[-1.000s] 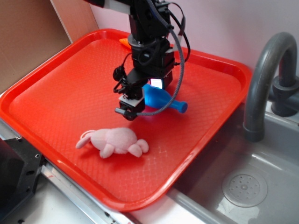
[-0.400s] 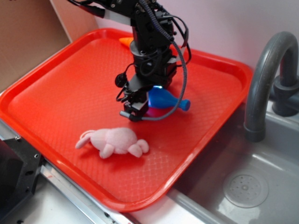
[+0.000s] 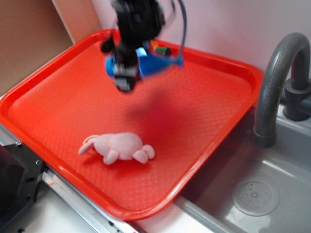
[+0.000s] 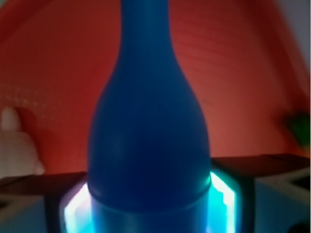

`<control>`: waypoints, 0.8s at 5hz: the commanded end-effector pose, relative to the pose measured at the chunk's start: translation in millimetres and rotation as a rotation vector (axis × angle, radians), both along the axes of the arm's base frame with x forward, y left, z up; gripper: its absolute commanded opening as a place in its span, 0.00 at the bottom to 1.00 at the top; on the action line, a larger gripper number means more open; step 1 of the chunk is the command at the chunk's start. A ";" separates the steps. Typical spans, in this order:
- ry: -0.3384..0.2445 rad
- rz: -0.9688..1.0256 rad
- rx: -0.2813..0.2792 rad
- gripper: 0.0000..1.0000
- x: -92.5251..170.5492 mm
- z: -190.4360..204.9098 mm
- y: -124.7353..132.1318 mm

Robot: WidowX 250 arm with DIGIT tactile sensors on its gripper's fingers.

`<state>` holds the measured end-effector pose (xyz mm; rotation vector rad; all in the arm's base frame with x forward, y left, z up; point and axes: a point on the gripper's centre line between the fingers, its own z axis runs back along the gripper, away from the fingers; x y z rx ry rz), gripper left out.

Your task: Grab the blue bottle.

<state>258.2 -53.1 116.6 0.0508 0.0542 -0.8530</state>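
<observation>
Blue bottle, narrow-necked, held sideways (blurred), above tray

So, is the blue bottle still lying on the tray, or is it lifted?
Lifted. The blue bottle hangs in the gripper above the red tray, with a shadow beneath it on the tray.

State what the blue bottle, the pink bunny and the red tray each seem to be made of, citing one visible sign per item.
Blue bottle: probably plastic, smooth and evenly coloured with a soft sheen.
Pink bunny: plush fabric, judging by its fuzzy, matte surface and soft rounded limbs.
Red tray: likely moulded plastic, with a fine textured grid on its base and a glossy raised rim.
</observation>
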 end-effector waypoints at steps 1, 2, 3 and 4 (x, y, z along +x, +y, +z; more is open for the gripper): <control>-0.123 0.484 0.021 0.00 -25.0 72.3 9.1; -0.171 0.736 -0.020 0.00 -57.1 103.5 20.5; -0.179 0.993 -0.135 0.00 -74.5 116.9 29.4; -0.121 1.027 -0.195 0.00 -66.6 110.6 26.5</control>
